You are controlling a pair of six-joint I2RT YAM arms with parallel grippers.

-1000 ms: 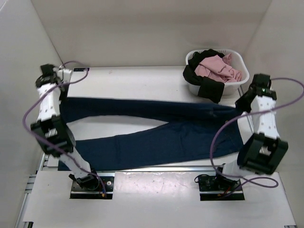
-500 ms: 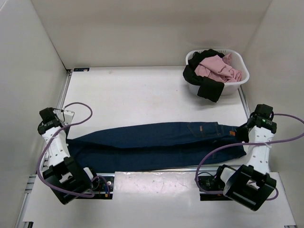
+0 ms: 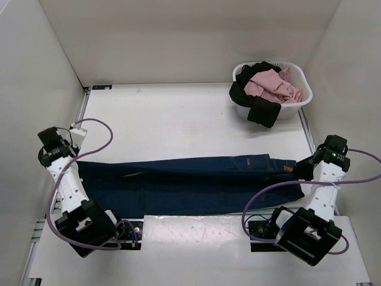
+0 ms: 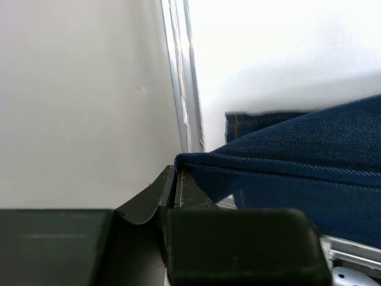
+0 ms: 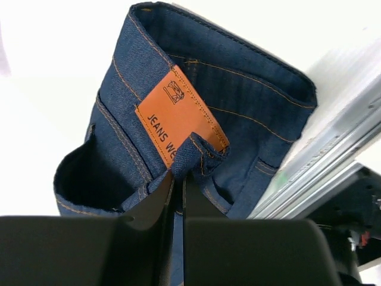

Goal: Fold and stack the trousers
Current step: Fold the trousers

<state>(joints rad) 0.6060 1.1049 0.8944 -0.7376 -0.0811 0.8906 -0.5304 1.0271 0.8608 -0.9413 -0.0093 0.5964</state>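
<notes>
Outward swung the left gripper (image 4: 177, 179), clamped tight on the hem of the long dark navy denim jeans (image 3: 190, 182), stretched along the near edge of the white table (image 3: 178, 119); right gripper (image 5: 178, 177), low, pinched the waistband.

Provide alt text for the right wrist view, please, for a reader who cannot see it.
The right gripper is shut on the waistband of the trousers, pinching dark blue denim below an orange patch lettered "JEANS WE". White table lies behind, with a metal rail at the right.

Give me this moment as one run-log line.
trousers: legs doubled, stretched between grippers | left gripper: shut on leg end | right gripper: shut on waistband | basket: full, far right
</notes>
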